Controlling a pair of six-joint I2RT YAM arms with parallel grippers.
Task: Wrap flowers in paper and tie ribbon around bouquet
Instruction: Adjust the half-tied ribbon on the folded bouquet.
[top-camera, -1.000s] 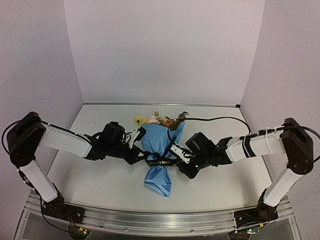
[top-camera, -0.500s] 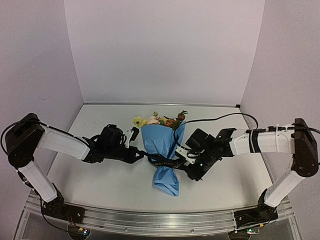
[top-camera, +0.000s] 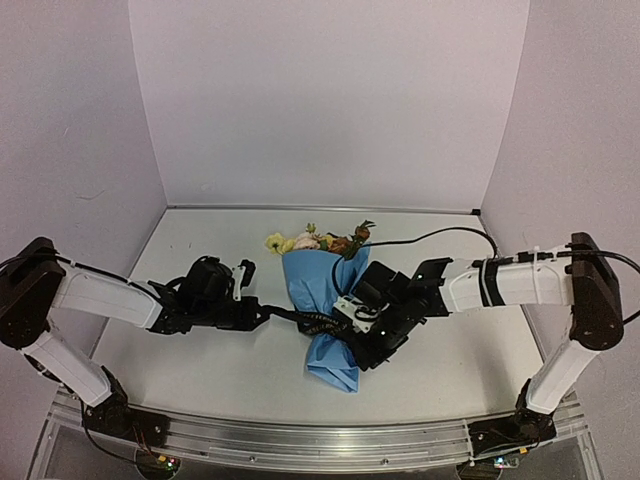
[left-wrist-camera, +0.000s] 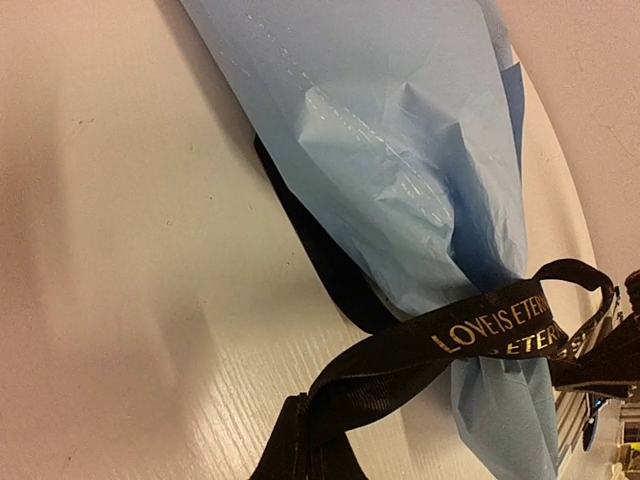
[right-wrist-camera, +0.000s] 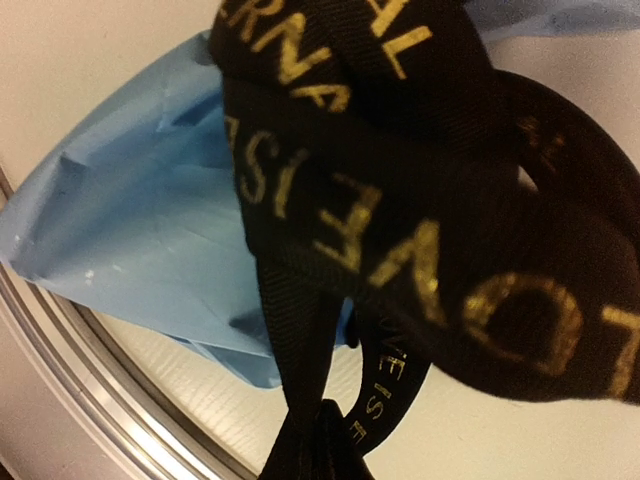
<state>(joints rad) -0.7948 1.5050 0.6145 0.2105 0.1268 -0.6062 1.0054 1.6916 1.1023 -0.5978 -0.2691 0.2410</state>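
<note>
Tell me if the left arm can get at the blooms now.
Probably not: the left claw is shut on the ribbon looped round the bouquet, tethering it. Nothing else blocks the way to the blooms.

The ribbon (top-camera: 290, 316) runs from the left gripper (top-camera: 265, 313) round the bouquet (top-camera: 320, 280) to the right gripper (top-camera: 342, 330)

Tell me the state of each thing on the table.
Light-blue paper cone bouquet: lying flat, cinched near its narrow end.
Yellow, pink and orange flowers: poking out of the wide end.
Black gold-lettered ribbon: looped around the cone, still slack.
Left gripper: shut on ribbon.
Right gripper: shut on ribbon.
</note>
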